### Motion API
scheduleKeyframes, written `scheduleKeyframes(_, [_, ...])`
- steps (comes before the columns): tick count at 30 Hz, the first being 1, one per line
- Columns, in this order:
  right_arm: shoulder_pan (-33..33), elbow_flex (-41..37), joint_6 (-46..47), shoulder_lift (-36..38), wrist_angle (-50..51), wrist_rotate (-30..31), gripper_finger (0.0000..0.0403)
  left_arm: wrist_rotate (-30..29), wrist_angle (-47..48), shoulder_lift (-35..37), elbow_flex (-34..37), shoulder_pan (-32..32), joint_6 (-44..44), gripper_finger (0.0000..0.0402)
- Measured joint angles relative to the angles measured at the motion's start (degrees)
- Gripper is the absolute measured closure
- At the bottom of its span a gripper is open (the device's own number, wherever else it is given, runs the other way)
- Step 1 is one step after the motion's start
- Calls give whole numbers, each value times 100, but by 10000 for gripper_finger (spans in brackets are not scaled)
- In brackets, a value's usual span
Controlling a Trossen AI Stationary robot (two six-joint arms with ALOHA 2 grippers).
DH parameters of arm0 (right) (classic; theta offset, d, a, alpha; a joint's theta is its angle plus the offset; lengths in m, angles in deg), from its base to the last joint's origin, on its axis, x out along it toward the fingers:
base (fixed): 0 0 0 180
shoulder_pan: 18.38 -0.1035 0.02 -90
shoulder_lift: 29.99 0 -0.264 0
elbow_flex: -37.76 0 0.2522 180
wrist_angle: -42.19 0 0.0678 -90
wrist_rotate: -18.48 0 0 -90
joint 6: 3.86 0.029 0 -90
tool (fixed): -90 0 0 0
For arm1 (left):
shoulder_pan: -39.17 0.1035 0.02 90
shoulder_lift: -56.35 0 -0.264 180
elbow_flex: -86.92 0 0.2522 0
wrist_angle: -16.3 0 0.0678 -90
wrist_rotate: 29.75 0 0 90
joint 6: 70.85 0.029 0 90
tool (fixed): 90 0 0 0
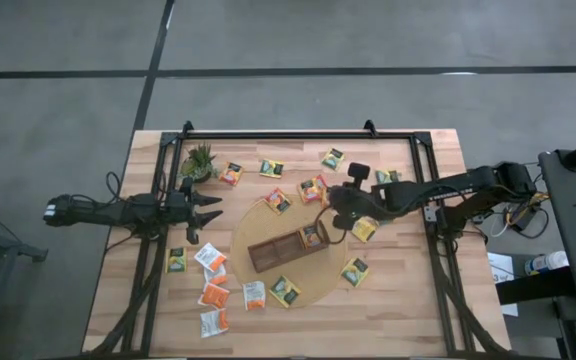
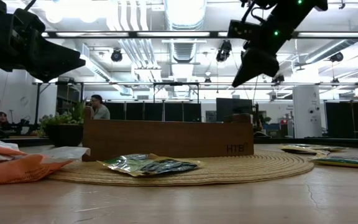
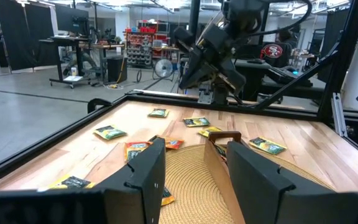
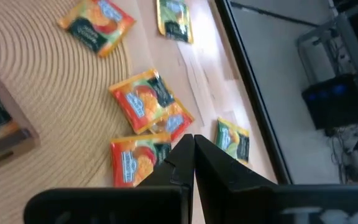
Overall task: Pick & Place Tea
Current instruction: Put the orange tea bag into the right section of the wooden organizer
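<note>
Small square tea sachets lie flat across the table and the round woven mat (image 1: 258, 225): a white-and-orange cluster (image 1: 213, 290) near the left front, and yellow and orange ones (image 1: 313, 188) beside the wooden tray (image 1: 273, 252). One sachet (image 1: 311, 237) lies in the tray's right compartment. My right gripper (image 1: 333, 205) hangs shut above the mat just beyond the tray's right end (image 2: 241, 78), over red-orange sachets (image 4: 145, 99), and holds nothing. My left gripper (image 1: 211, 210) is open and level at the table's left, pointing toward the tray (image 3: 219, 158).
A small potted plant (image 1: 199, 160) stands at the far left corner of the table. A black frame rail (image 1: 298, 134) runs along the far edge and both sides. Bare wood (image 1: 388, 310) lies at the near right. People sit in the room behind (image 2: 97, 107).
</note>
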Motion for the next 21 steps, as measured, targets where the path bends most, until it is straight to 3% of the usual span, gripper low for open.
scheduleKeyframes(6, [248, -13, 279, 7, 137, -50, 394, 0, 0, 0, 0, -1, 1, 236])
scheduleKeyframes(10, [514, -36, 289, 7, 79, -495, 386, 0, -1, -1, 0, -1, 0, 236])
scheduleKeyframes(21, [1242, -621, -317, 4, -1157, -1479, 271, 0, 0, 0, 0, 1, 1, 236])
